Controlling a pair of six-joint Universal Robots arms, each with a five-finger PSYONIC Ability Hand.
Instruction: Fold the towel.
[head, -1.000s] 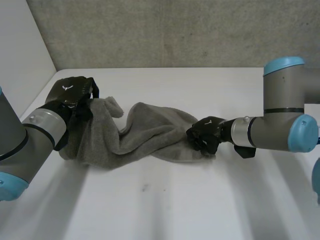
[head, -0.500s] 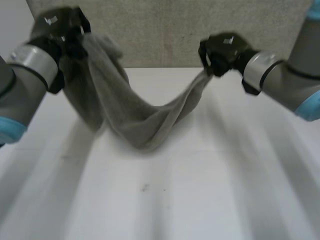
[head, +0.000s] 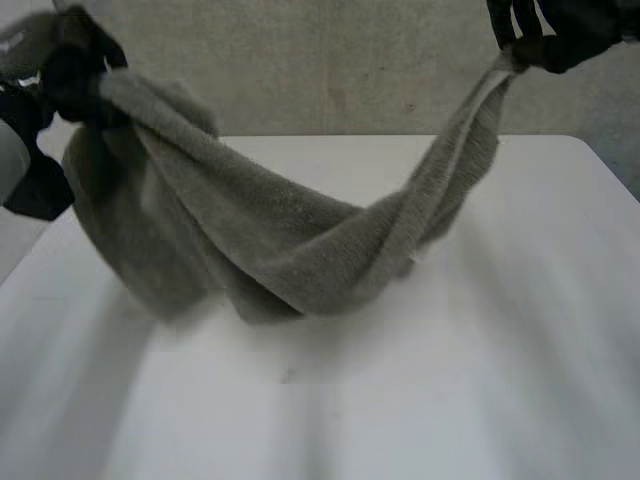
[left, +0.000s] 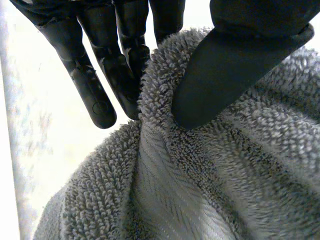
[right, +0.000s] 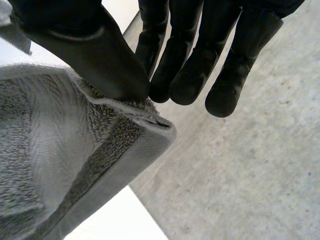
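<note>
We see the grey towel (head: 270, 240) slung between two raised hands, its middle sagging low over the white table (head: 470, 400). The left hand (head: 65, 65) pinches a bunched end between thumb and fingers; the right hand (head: 560, 25) pinches a hemmed corner likewise.

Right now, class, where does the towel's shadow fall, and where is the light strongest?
Head view: the towel casts a soft shadow on the table beneath its sag. Left wrist view: bright white glare behind the dark fingers of the left hand.
</note>
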